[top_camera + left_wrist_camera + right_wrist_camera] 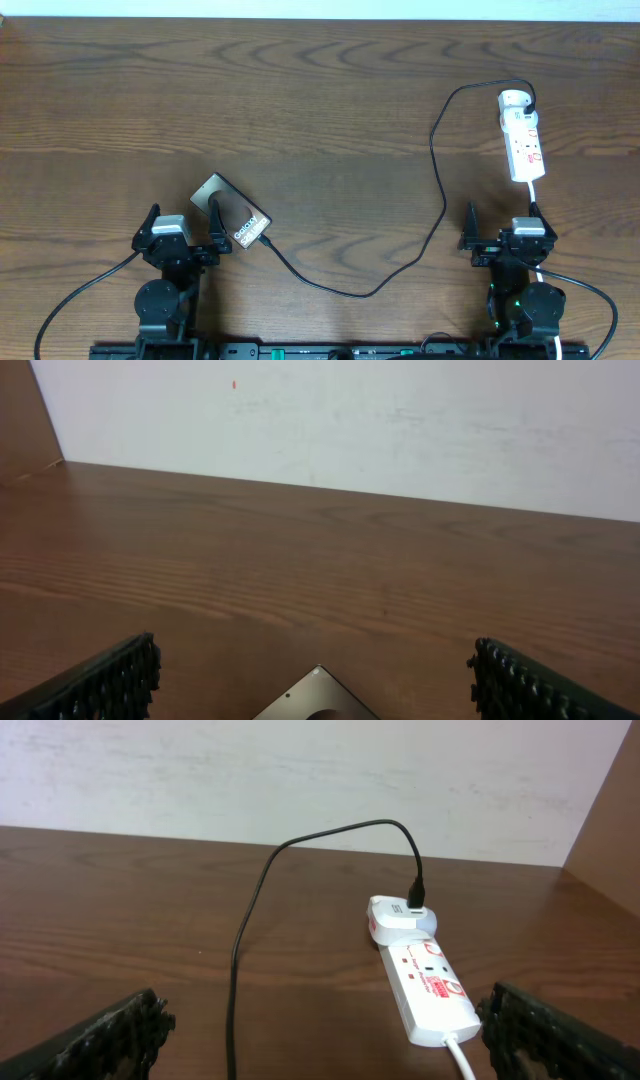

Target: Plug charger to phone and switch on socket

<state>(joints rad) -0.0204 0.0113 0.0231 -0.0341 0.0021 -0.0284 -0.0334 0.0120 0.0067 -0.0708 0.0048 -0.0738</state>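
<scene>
While I watch overhead, the dark wood-grain table (320, 100) carries the flat phone (232, 212) by my left gripper (183, 215), jaws spread. The thin charger (440, 190) snakes to the white socket (523, 140) ahead of my right gripper (502, 212), spread too. Left wrist: phone corner, pale matte wall (400, 420). Right wrist: glossy socket, ribbed pads (110, 1035).

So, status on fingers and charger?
Left fingers, right fingers open, empty. Charger tip at phone edge, seating unclear. Socket ahead of right arm, nothing between.
</scene>
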